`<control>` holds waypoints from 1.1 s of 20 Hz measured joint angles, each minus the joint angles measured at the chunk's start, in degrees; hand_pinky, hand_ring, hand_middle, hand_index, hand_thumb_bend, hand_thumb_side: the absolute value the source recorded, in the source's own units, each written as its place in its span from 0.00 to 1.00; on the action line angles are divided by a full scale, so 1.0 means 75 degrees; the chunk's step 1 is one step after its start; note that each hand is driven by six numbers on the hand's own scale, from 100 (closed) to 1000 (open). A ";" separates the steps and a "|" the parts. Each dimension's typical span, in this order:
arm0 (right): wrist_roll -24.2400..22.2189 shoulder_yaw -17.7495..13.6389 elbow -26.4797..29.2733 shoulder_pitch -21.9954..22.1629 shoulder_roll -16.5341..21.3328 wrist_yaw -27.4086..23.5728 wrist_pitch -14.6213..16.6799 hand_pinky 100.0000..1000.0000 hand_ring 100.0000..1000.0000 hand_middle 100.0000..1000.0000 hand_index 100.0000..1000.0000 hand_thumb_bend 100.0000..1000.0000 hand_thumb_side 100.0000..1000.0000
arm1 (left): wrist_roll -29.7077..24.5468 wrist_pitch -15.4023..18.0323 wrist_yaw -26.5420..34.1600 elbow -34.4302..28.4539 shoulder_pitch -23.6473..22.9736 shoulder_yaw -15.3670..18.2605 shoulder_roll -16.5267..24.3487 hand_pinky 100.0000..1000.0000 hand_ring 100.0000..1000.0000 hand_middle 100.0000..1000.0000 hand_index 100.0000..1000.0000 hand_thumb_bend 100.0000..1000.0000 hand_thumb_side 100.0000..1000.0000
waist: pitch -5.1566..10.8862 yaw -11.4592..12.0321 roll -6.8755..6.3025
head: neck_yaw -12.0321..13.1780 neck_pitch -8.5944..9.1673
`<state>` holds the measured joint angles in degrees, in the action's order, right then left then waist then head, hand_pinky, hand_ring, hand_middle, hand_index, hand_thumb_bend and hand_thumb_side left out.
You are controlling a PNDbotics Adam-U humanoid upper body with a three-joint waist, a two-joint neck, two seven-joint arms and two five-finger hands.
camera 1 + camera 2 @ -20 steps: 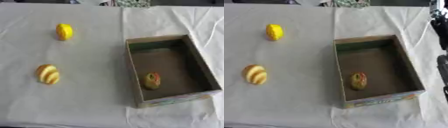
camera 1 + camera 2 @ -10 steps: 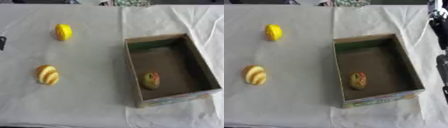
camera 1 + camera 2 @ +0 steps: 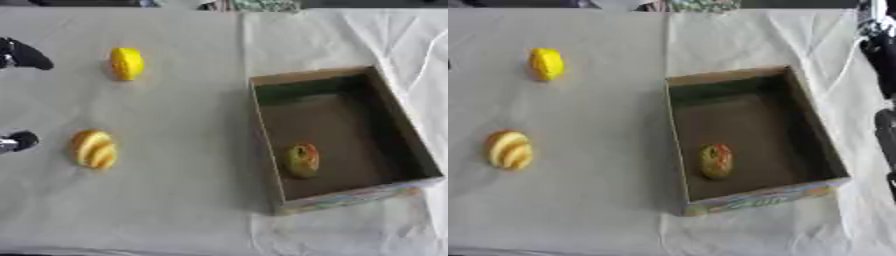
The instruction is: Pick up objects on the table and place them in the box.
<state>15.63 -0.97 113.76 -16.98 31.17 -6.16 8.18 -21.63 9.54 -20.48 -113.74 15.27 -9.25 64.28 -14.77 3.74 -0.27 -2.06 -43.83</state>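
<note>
Left hand (image 3: 22, 55) at left edge, fingers' state unclear; right arm (image 3: 883, 55) at right edge.

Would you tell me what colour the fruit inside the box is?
The fruit in the box is yellow-green with a red patch, clearest in the left eye view.

Open cloth (image 3: 184, 130) lies between both fruits and the box (image 3: 264, 131) (walls upright).

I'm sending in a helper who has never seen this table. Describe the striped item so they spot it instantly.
Start at the open cardboard box on the white cloth. Left of it lie two loose items. The striped object is the nearer one: rounded, orange with pale yellow bands, whereas the farther yellow object is plain.
</note>
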 measured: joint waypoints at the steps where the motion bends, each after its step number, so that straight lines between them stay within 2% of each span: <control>1: -0.0008 0.0001 0.0000 -0.0020 0.0000 -0.0002 0.0000 0.86 0.75 0.65 0.73 0.00 0.49 | -0.0217 -0.0025 -0.0004 0.0020 0.0038 -0.0095 0.0023 0.86 0.87 0.79 0.89 0.68 0.00 | -0.0001 -0.0019 0.0001 | 0.0015 0.0000; 3: -0.0023 0.0002 0.0000 -0.0023 -0.0001 -0.0008 0.0004 0.86 0.75 0.65 0.73 0.00 0.49 | -0.0579 -0.0065 -0.0082 0.0141 0.0095 -0.0272 0.0037 0.86 0.87 0.79 0.89 0.71 0.00 | -0.0001 -0.0029 -0.0012 | 0.0054 0.0000; 4: -0.0032 0.0004 0.0000 -0.0023 -0.0001 -0.0012 0.0003 0.86 0.75 0.65 0.73 0.00 0.49 | -0.0711 -0.0080 -0.0160 0.0226 0.0123 -0.0353 0.0037 0.85 0.87 0.79 0.89 0.76 0.00 | -0.0002 -0.0032 -0.0026 | 0.0069 0.0000; 9: -0.0065 0.0039 0.0000 -0.0023 -0.0013 -0.0059 -0.0019 0.86 0.75 0.65 0.73 0.00 0.49 | -0.0988 -0.0133 -0.0913 0.0851 0.0340 -0.0754 0.0025 0.83 0.86 0.80 0.89 0.75 0.00 | -0.0002 -0.0084 -0.0053 | 0.0138 0.0000; 13: -0.0087 0.0045 0.0000 -0.0022 -0.0030 -0.0076 -0.0039 0.86 0.75 0.65 0.73 0.00 0.49 | -0.0943 -0.0042 -0.1213 0.1458 0.0732 -0.1084 -0.0203 0.79 0.84 0.80 0.89 0.76 0.00 | -0.0003 -0.0126 -0.0061 | 0.0192 -0.0001; 22: -0.0143 0.0050 0.0000 -0.0023 -0.0099 -0.0135 -0.0089 0.86 0.75 0.64 0.73 0.00 0.49 | -0.0591 0.0493 -0.1439 0.2656 0.1536 -0.1745 -0.0953 0.76 0.82 0.77 0.86 0.76 0.00 | -0.0069 -0.0194 -0.0114 | 0.0263 -0.0001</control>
<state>14.56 -0.59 113.76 -17.15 30.42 -7.17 7.51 -26.06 13.24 -31.27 -93.82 26.79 -22.34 57.13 -15.28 2.29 -1.12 -0.09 -43.84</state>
